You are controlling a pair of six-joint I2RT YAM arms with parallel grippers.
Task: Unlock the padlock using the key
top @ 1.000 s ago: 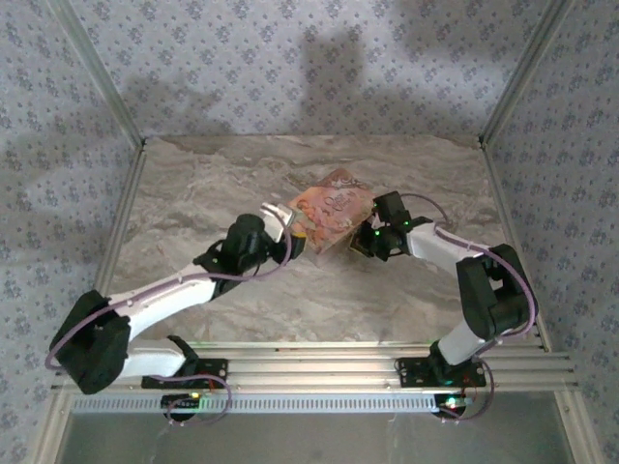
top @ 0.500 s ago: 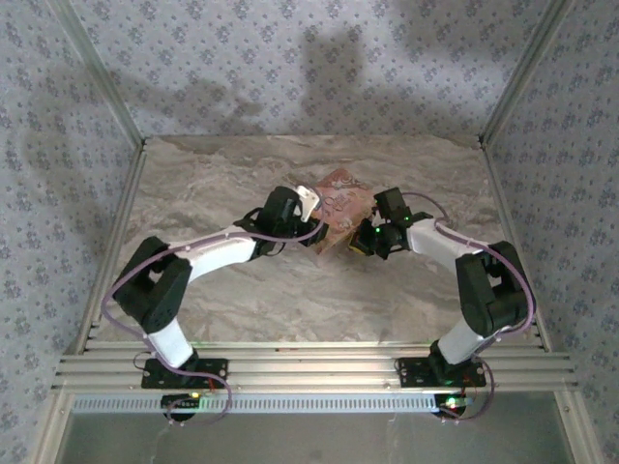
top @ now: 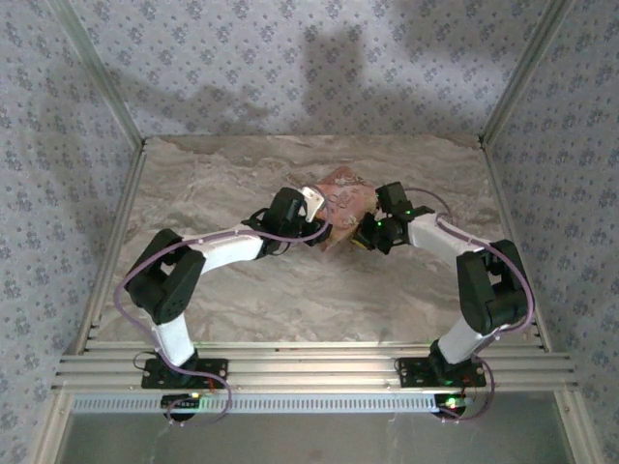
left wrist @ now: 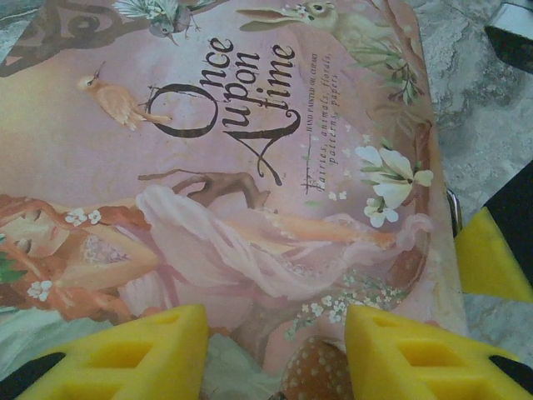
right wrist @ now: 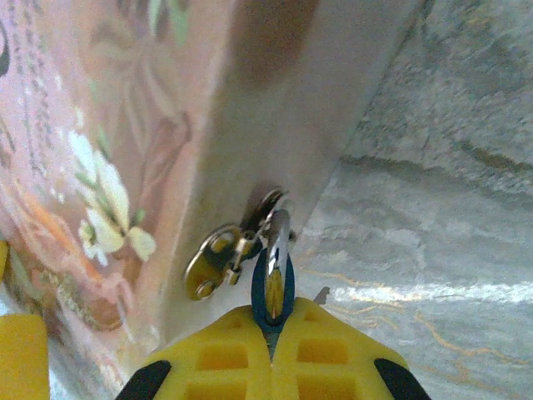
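Observation:
The pink flowery box lies mid-table, its lid reading "Once upon a time". The tiny blue padlock hangs by its thin shackle from the brass hasp on the box's side. My right gripper is shut on the padlock's body, at the box's right edge. My left gripper sits at the box's left corner, its yellow fingers apart over the lid's near end. I cannot tell if they touch it. The key is out of view.
The marble tabletop is bare in front of the box and to both sides. Patterned walls and metal frame posts close in the back and sides. Both arms meet at the box, elbows bent outward.
The left arm swung in from the near left, folded its elbow and brought its gripper onto the box's left corner. The box turned slightly. The right gripper kept its grip at the hasp.

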